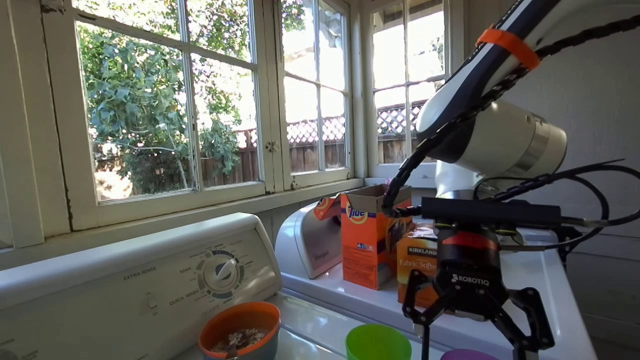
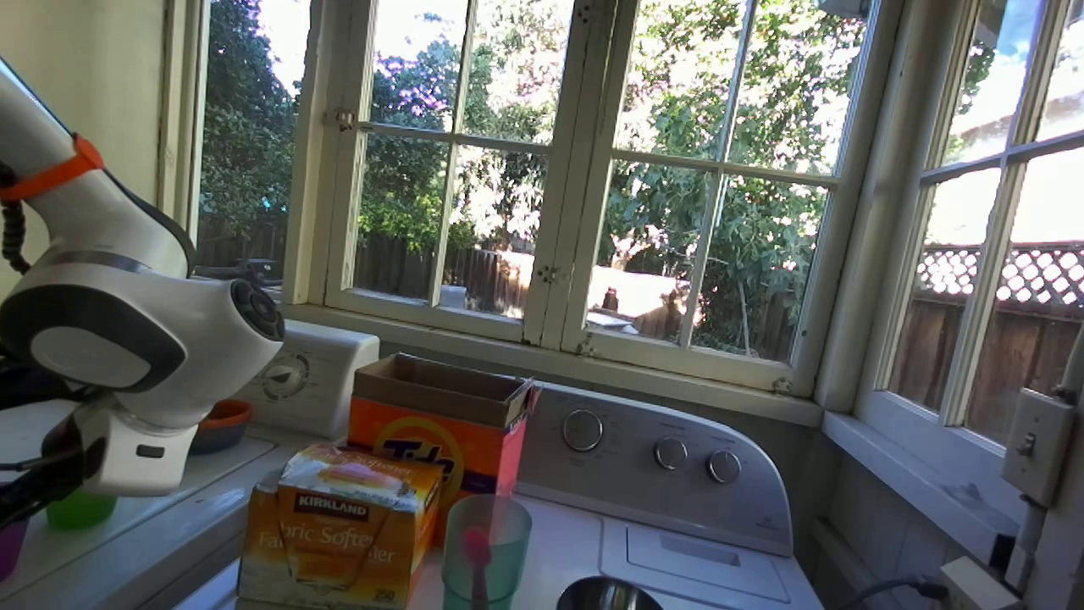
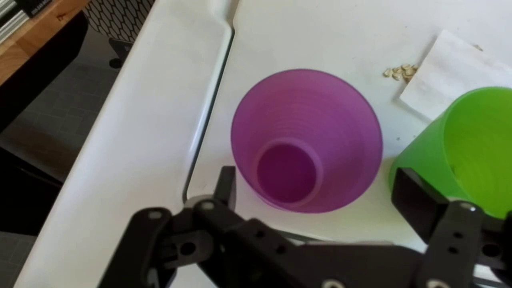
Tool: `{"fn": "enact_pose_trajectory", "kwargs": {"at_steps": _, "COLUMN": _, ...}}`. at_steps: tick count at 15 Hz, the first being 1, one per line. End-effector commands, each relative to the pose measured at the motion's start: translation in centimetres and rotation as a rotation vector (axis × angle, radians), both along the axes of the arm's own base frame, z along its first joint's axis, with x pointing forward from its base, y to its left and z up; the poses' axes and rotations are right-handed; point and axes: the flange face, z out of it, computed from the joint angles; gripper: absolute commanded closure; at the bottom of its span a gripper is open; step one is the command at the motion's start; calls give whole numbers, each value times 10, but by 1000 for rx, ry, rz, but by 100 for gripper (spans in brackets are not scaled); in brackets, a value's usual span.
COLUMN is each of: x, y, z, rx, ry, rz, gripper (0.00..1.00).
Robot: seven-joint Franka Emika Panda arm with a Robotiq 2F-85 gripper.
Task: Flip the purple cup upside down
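Observation:
The purple cup (image 3: 304,140) stands upright, mouth up, on the white machine top in the wrist view, and its inside bottom shows. Only its rim (image 1: 467,354) shows at the bottom of an exterior view, and a sliver of it (image 2: 10,542) shows at the left edge of an exterior view. My gripper (image 3: 316,174) is open and empty. Its fingertips lie to either side of the cup in the wrist view, near the cup's lower edge, and do not grip it. The gripper (image 1: 474,345) points down over the cup in an exterior view.
The lime-green cup (image 3: 480,148) stands close beside, near one finger. A white napkin (image 3: 456,74) and small grains lie behind. An orange-rimmed bowl (image 1: 240,332), a Tide box (image 1: 361,250), a Kirkland box (image 2: 339,534), a teal cup (image 2: 495,559) and a metal bowl (image 2: 605,596) stand around.

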Motion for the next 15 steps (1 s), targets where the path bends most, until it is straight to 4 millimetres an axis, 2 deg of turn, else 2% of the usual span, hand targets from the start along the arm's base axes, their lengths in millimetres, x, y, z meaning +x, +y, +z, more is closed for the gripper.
{"fn": "enact_pose_trajectory", "kwargs": {"at_steps": 1, "x": -4, "y": 0, "z": -8, "rx": 39, "ry": 54, "rz": -51, "gripper": 0}}
{"fn": "enact_pose_trajectory", "kwargs": {"at_steps": 4, "x": -4, "y": 2, "z": -13, "rx": 48, "ry": 76, "rz": -61, "gripper": 0}}
{"fn": "enact_pose_trajectory", "kwargs": {"at_steps": 5, "x": -5, "y": 2, "z": -14, "rx": 50, "ry": 80, "rz": -61, "gripper": 6}}
{"fn": "enact_pose_trajectory", "kwargs": {"at_steps": 6, "x": -5, "y": 2, "z": -14, "rx": 51, "ry": 84, "rz": -60, "gripper": 26}}
{"fn": "enact_pose_trajectory", "kwargs": {"at_steps": 8, "x": -5, "y": 2, "z": -13, "rx": 48, "ry": 82, "rz": -60, "gripper": 32}}
{"fn": "enact_pose_trajectory", "kwargs": {"at_steps": 10, "x": -5, "y": 1, "z": -10, "rx": 44, "ry": 76, "rz": -62, "gripper": 47}}
{"fn": "enact_pose_trajectory", "kwargs": {"at_steps": 11, "x": -5, "y": 0, "z": -7, "rx": 33, "ry": 64, "rz": -64, "gripper": 50}}
{"fn": "enact_pose_trajectory", "kwargs": {"at_steps": 15, "x": -7, "y": 4, "z": 3, "rx": -46, "ry": 41, "rz": -54, "gripper": 51}}
